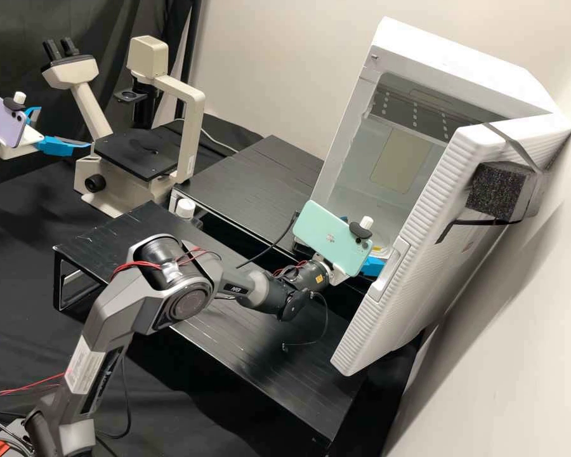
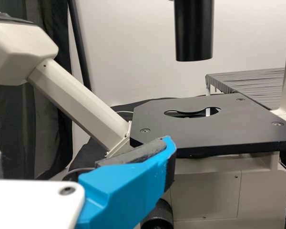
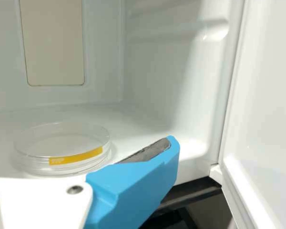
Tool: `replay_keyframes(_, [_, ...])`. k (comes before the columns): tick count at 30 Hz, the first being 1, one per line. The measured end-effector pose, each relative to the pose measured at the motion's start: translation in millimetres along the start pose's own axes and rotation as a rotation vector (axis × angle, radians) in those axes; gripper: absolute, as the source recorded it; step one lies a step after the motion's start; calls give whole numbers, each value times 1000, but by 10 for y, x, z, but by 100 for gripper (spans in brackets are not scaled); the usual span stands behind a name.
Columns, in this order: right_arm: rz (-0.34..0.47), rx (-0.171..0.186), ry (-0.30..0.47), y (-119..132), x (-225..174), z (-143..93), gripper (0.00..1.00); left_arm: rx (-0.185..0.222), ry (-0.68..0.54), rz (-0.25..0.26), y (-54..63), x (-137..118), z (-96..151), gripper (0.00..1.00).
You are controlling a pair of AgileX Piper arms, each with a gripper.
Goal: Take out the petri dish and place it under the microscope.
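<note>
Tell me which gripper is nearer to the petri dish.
Right. The right gripper is open, close by the petri dish in the white cabinet; the left gripper is far off, beside the microscope.

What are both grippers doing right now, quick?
Left gripper: open, holding nothing, beside the microscope.
Right gripper: open, not gripping the dish.

Petri dish (image 3: 62, 148) glossy, prob. plast.; microscope stage (image 2: 205, 131) matt.
</note>
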Motion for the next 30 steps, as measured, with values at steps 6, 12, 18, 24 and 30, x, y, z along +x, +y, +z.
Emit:
replay_keyframes(6, [-37, -22, 4, -76, 85, 0, 100, 0, 0, 0, 0, 0, 0, 100])
replay_keyframes(12, [-64, -17, 23, -111, 167, -44, 100, 0, 0, 0, 0, 0, 0, 100])
replay_keyframes(18, [-81, -22, 8, -144, 224, -15, 100, 0, 0, 0, 0, 0, 0, 100])
replay_keyframes(24, [-75, -24, 16, -160, 326, 6, 100, 0, 0, 0, 0, 0, 0, 100])
replay_keyframes(30, [-79, -4, 4, -158, 376, 12, 100, 0, 0, 0, 0, 0, 0, 100])
